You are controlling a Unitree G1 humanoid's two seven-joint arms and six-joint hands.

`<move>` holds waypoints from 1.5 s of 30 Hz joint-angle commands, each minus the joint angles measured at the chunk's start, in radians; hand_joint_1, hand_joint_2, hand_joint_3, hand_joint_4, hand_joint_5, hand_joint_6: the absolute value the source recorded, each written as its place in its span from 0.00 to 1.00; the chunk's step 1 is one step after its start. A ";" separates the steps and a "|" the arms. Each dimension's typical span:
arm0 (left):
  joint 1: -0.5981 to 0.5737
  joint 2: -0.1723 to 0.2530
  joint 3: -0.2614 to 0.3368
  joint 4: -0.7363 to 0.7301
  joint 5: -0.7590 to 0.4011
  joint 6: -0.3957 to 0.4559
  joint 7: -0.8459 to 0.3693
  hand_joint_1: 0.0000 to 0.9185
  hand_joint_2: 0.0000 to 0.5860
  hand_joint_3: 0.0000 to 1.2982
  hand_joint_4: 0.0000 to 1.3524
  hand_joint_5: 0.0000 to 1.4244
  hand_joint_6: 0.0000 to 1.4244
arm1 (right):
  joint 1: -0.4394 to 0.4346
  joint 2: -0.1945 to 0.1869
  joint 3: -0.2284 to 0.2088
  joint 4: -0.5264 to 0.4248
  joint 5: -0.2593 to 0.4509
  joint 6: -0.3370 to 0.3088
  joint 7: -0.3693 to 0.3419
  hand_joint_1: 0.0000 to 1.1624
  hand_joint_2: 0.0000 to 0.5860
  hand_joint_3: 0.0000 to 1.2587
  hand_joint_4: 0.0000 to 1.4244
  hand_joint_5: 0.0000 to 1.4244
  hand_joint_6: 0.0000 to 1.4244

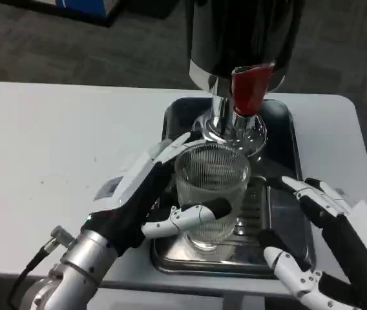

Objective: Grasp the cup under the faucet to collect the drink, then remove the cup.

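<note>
Main worry rn: the cup (pixel 212 194) is clear ribbed glass, prob slick, and the left robot hand (pixel 146 194) is only wrapping it from one side w/ a thumb across the front. If that hold is loose, it's gonna slip or tip when lifted, esp once there's liquid in it. Can't tell if anything's in the glass yet, no stream is showing. Second thing: the cup looks to be sitting a bit in front of the spout under the red tap handle (pixel 251 88), so if it isn't lined up the drink is going straight onto the drip tray (pixel 280 219). Third: lifting straight up = rim knocking the dispenser (pixel 241 39), so imo it needs to come out toward the near edge of the counter (pixel 48 148).

Where stuff is: cup is standing upright on the drip tray's grate, toward the right half of the counter, closer to the near edge than the far one. Left robot hand is gripping it, fingers around the cup's left and back, thumb on the near face. Right robot hand (pixel 313 239) is hanging just to the right of the cup, near the tray's right side, fingers spread, holding nothing, not touching the glass afaict.
</note>
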 commanded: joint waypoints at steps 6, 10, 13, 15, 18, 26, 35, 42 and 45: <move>0.048 0.015 -0.012 0.009 0.053 0.045 -0.008 0.13 0.16 0.00 0.00 0.07 0.00 | 0.030 0.034 -0.016 -0.026 -0.026 -0.001 -0.018 0.19 0.73 0.14 0.09 0.04 0.00; 0.049 0.021 -0.013 0.003 0.068 0.045 0.003 0.12 0.14 0.00 0.00 0.06 0.00 | 0.027 0.036 -0.015 -0.022 -0.022 -0.005 -0.018 0.19 0.73 0.14 0.09 0.04 0.00; 0.052 0.028 -0.013 -0.006 0.085 0.050 0.008 0.11 0.11 0.00 0.00 0.04 0.00 | 0.022 0.038 -0.011 -0.019 -0.022 -0.006 -0.015 0.19 0.73 0.14 0.09 0.04 0.00; 0.055 0.031 -0.012 -0.012 0.094 0.058 0.010 0.11 0.10 0.00 0.00 0.03 0.00 | 0.020 0.040 -0.010 -0.018 -0.022 -0.005 -0.014 0.19 0.73 0.14 0.09 0.04 0.00; 0.061 0.034 -0.010 -0.022 0.101 0.068 0.012 0.10 0.08 0.00 0.00 0.02 0.00 | 0.016 0.040 -0.005 -0.016 -0.022 -0.005 -0.011 0.19 0.73 0.14 0.10 0.04 0.00; 0.073 0.037 -0.002 -0.035 0.115 0.082 0.013 0.09 0.06 0.00 0.00 0.00 0.00 | 0.014 0.043 0.010 -0.011 -0.023 -0.004 -0.010 0.19 0.73 0.14 0.10 0.04 0.00; 0.070 0.033 0.001 -0.042 0.127 0.102 0.026 0.09 0.06 0.00 0.00 0.00 0.00 | 0.013 0.042 0.016 -0.011 -0.024 -0.002 -0.008 0.19 0.73 0.14 0.10 0.04 0.00; 0.062 0.031 -0.004 -0.045 0.163 0.129 0.040 0.09 0.06 0.00 0.00 0.00 0.00 | 0.018 0.042 0.012 -0.014 -0.019 0.000 -0.007 0.19 0.73 0.14 0.11 0.05 0.00; 0.062 0.031 -0.009 -0.053 0.181 0.143 0.044 0.08 0.06 0.00 0.00 0.00 0.00 | 0.020 0.042 0.011 -0.015 -0.016 0.000 -0.008 0.19 0.73 0.14 0.11 0.05 0.00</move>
